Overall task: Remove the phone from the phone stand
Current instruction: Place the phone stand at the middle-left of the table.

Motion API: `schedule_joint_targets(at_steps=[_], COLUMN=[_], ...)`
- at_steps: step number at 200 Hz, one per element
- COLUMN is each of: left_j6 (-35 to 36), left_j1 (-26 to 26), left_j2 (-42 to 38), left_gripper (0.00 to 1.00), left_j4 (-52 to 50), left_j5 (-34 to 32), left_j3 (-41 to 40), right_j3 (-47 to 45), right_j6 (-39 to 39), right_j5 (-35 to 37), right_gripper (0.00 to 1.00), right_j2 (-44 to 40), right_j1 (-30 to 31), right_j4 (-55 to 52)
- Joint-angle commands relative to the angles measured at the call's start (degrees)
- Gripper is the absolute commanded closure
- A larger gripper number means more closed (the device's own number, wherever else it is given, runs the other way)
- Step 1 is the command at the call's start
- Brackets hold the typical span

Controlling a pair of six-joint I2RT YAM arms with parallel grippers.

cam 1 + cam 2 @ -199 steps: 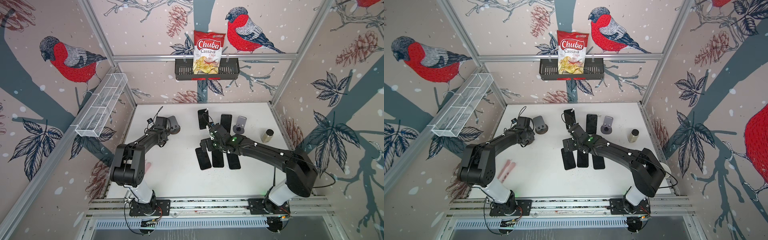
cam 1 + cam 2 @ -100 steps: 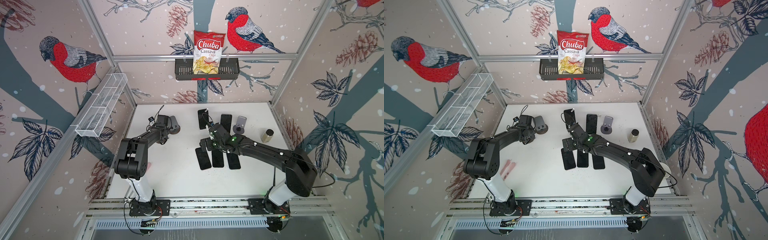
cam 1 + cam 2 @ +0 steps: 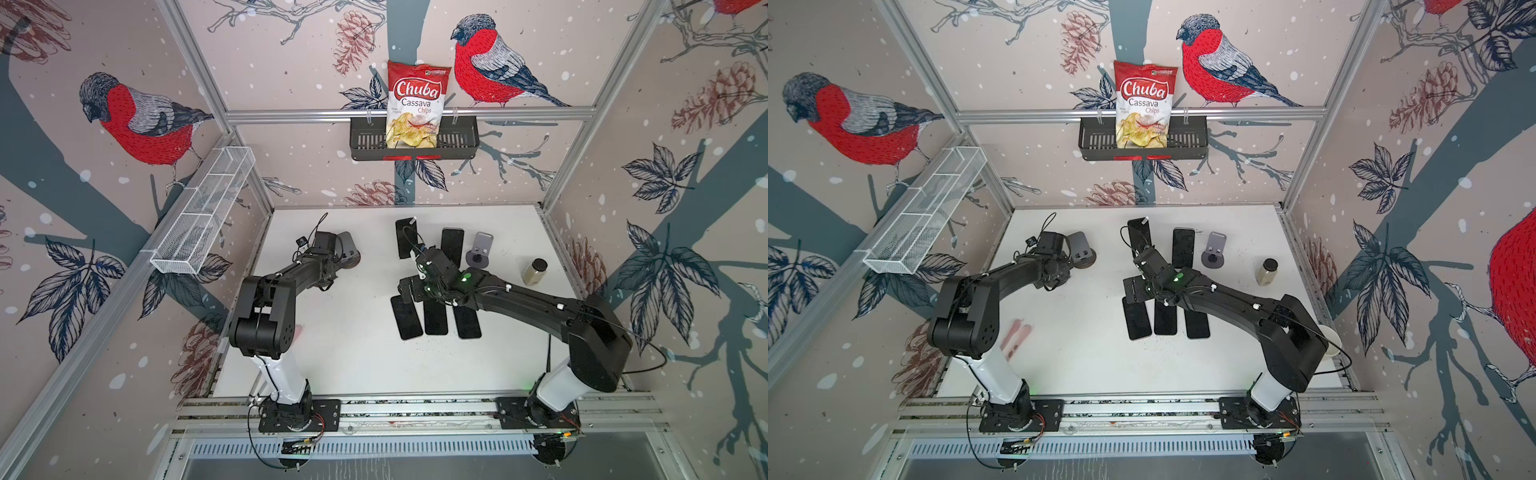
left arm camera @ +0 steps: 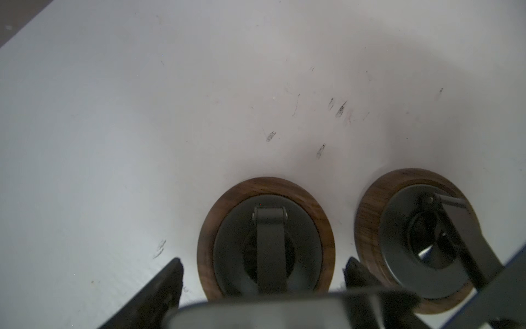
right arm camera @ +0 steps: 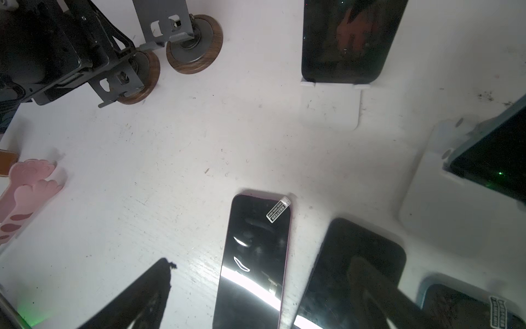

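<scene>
**Left jaws spring open**

The left gripper [image 4: 263, 266] has just spread wide and now straddles the wood-based stand [image 4: 266, 228], gripping nothing. The right gripper [image 5: 260, 260] hangs open over a flat phone [image 5: 256, 228]. The propped phone [image 5: 341, 42] still leans in its white stand [image 5: 330, 108], so the task is unfinished.

back-L: 2 stands [image 4: 266, 236] side by side on table [image 3: 1084, 365]
back-ctr: 2 propped phones [image 3: 1183, 245]; 3rd stand [image 3: 1214, 251] just R, jar [image 3: 1266, 272] further R
ctr: 3 flat phones [image 3: 1165, 320] in row, before propped ones
back wall: chips [image 3: 1144, 108] in basket [image 3: 1187, 141]
</scene>
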Motion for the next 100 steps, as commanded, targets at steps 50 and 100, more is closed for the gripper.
schedule_joint_targets(at_steps=[50, 100], left_j6=[0.65, 1.03], left_j1=[0.07, 0.04], left_j2=[-3.92, -9.53], left_gripper=[0.04, 0.03], left_j4=[-2.33, -2.95], left_j5=[-1.56, 1.2], left_j3=[0.14, -0.79], right_j3=[0.44, 3.26], right_j6=[-0.26, -0.25], right_j5=[0.99, 3.54], right_gripper=[0.01, 0.01], right_j2=[0.41, 1.84], right_j1=[0.14, -0.42], right_j4=[2.22, 1.79])
